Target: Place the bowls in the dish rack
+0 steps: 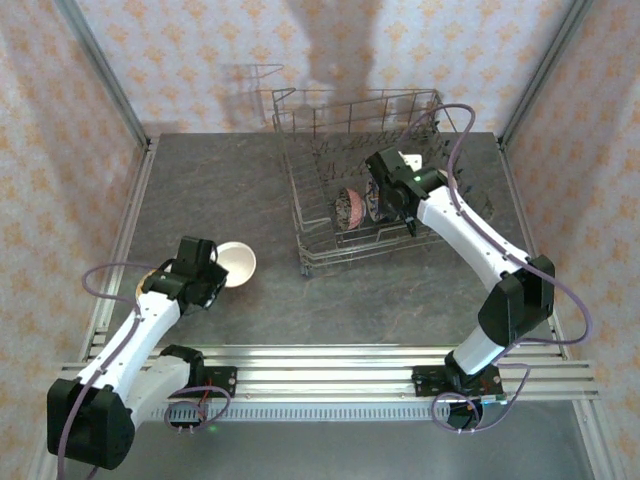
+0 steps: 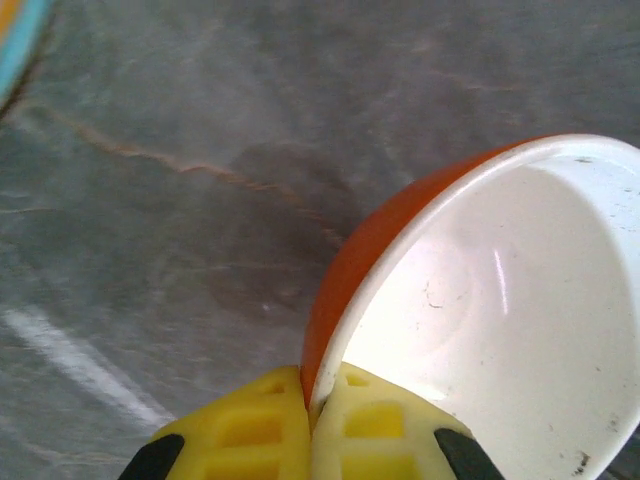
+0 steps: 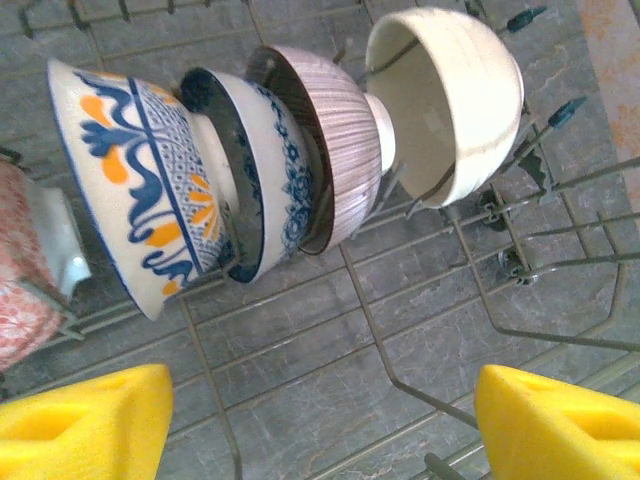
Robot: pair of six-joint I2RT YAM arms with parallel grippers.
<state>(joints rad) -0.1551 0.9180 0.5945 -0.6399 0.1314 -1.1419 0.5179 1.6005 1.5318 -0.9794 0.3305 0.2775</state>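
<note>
tabletop [image 2: 200,150], orange bowl [image 2: 500,300] in left hand [image 2: 312,405]

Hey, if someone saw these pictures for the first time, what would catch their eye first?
The orange bowl with its white inside, tilted and pinched at the rim by the shut left end effector, on the left of the grey table. Then the row of bowls standing on edge in the dish rack at the far right, with the right end effector open close by.

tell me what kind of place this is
Likely a robot test booth, not a kitchen: two arms bolted to a rail, patterned walls, a dish rack on a grey table.
</note>
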